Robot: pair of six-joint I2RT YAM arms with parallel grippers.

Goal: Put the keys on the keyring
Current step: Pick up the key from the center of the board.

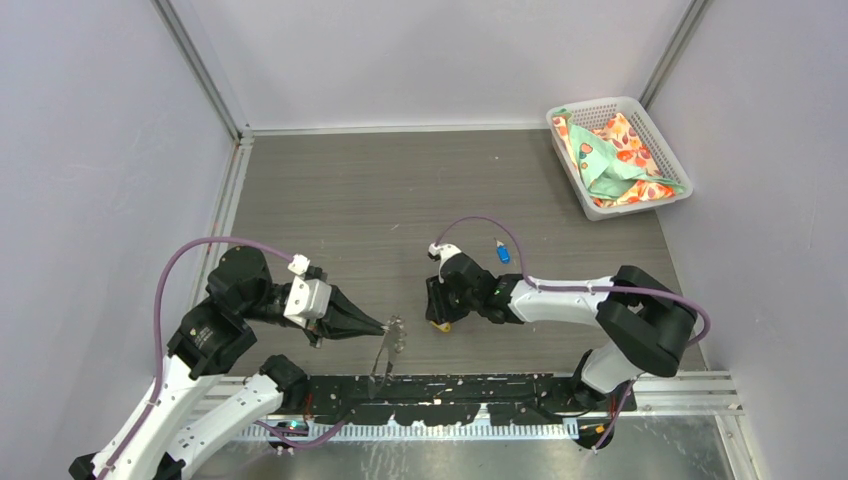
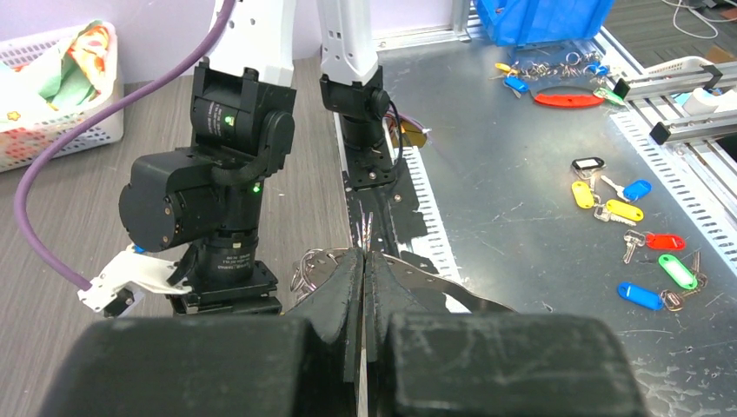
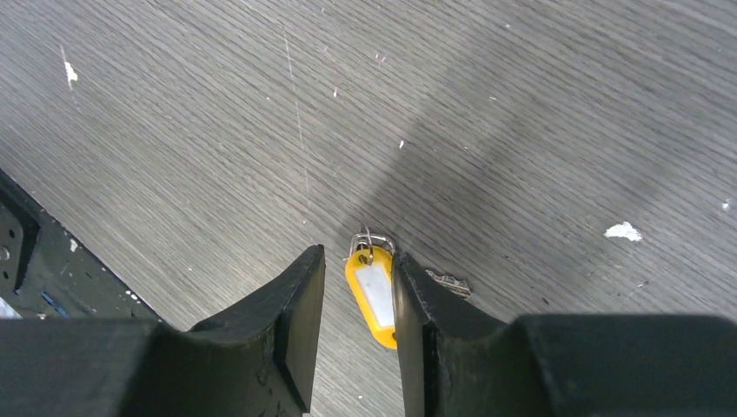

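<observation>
Seemingly the left gripper (image 1: 384,326) pinches the keyring (image 1: 393,340); the right gripper (image 3: 356,265) straddles the yellow key (image 3: 374,297), jaws apart.

the right gripper (image 3: 356,261) has its black fingers (image 3: 300,304) either side of the yellow key (image 3: 372,295), which lies on the grey wood-grain bench (image 3: 487,113). the key's plastic head sits against one finger, with a gap to the other. a small metal ring (image 3: 369,241) sits at its top end. a black plate (image 3: 52,269) fills the lower left corner.
</observation>
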